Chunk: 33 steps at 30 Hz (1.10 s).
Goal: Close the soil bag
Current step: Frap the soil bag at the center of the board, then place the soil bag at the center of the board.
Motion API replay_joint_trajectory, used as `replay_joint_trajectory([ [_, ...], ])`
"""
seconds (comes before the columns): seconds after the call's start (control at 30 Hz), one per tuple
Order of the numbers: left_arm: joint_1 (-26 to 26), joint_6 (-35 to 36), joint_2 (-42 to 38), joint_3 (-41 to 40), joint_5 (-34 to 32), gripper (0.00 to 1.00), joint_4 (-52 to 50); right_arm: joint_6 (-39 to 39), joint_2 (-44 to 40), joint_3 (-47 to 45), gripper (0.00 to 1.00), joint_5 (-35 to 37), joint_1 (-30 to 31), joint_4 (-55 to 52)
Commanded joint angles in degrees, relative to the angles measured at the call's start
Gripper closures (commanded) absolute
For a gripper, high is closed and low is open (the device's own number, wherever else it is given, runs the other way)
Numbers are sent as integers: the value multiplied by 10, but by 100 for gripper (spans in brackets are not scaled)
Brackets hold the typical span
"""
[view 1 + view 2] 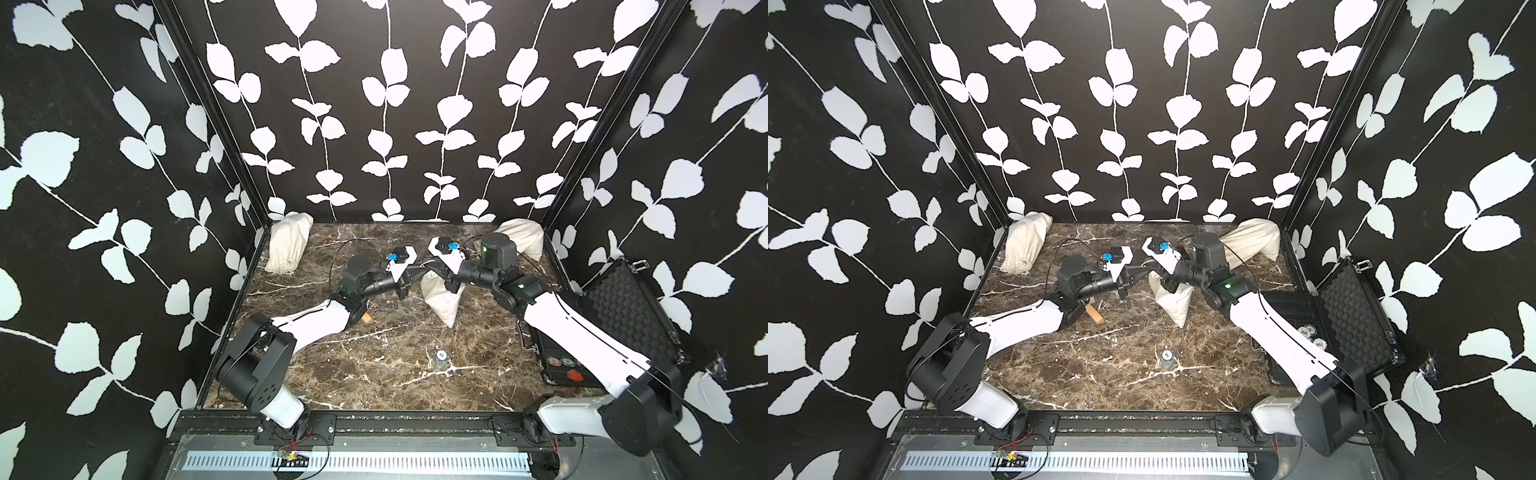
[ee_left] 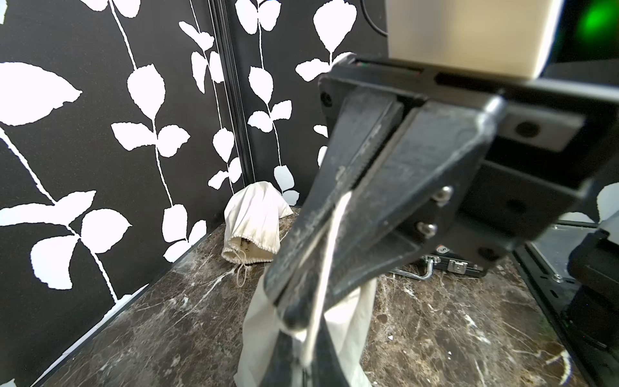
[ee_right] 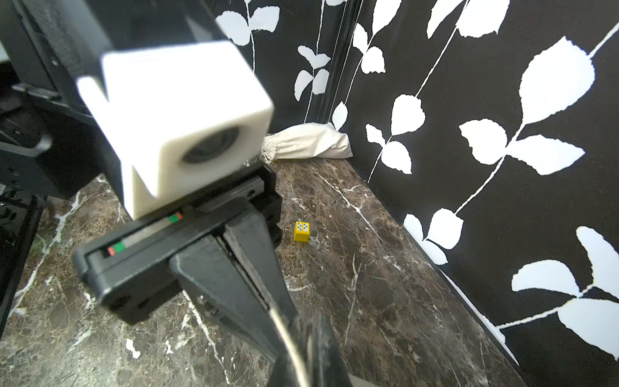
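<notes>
The soil bag [image 1: 441, 300] [image 1: 1174, 305] is a white cloth sack lying mid-table, its neck lifted between my two grippers. My left gripper [image 1: 414, 274] [image 2: 303, 362] is shut on a pale drawstring [image 2: 330, 241] at the bag's mouth. My right gripper [image 1: 437, 272] [image 3: 310, 360] faces it tip to tip and is shut on a drawstring [image 3: 284, 330] too. In the left wrist view the bag's cloth [image 2: 355, 318] hangs just behind the meeting tips. The bag's mouth itself is hidden by the fingers.
Two more cloth bags lie in the back left corner [image 1: 289, 245] and back right corner [image 1: 524, 235]. An open black case [image 1: 619, 307] with poker chips is at the right edge. A small clear bottle [image 1: 440, 358], a wooden block [image 1: 366, 318] and a yellow die [image 3: 301, 231] lie on the marble.
</notes>
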Motion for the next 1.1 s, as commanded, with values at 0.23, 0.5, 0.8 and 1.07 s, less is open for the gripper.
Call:
replay_joint_trajectory([
  [0.23, 10, 14, -111, -36, -164, 100, -82, -44, -55, -50, 88, 173, -14, -20],
  [0.5, 10, -70, -190, -65, -330, 100, -123, -28, -37, -78, 94, 341, -14, 19],
  [0.8, 21, -136, -222, -39, -414, 100, -194, -37, 35, -77, 87, 419, -13, 43],
  [1.07, 94, -183, -215, -26, -457, 100, -306, 12, 50, -24, 62, 220, -20, 45],
])
